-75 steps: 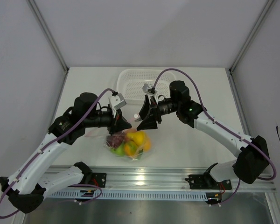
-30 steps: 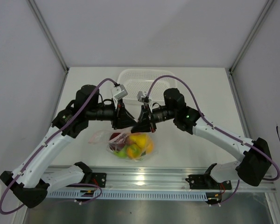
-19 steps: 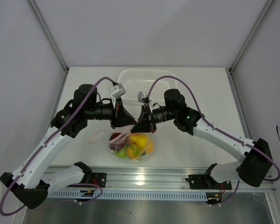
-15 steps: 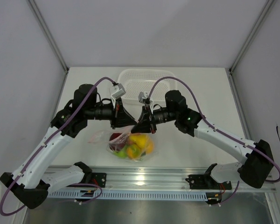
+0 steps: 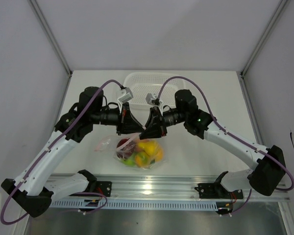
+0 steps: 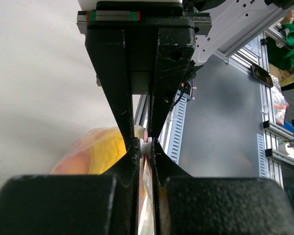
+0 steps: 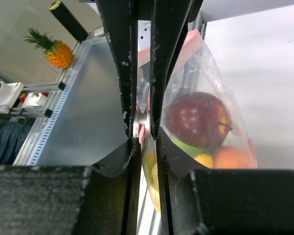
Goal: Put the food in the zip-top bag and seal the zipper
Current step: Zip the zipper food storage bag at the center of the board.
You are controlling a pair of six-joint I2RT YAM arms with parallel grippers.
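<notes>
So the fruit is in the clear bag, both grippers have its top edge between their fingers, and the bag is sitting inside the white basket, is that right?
Not quite: the zip-top bag is not inside the white basket. It is outside it, on the near side, over the bare table, as the top external view shows. The rest stands.

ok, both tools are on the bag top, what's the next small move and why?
Probably slide the right tool along the zipper, away from the left tool, which holds. Both pinch the strip close together and the food sits inside the zip-top bag, so sealing is what's left.
</notes>
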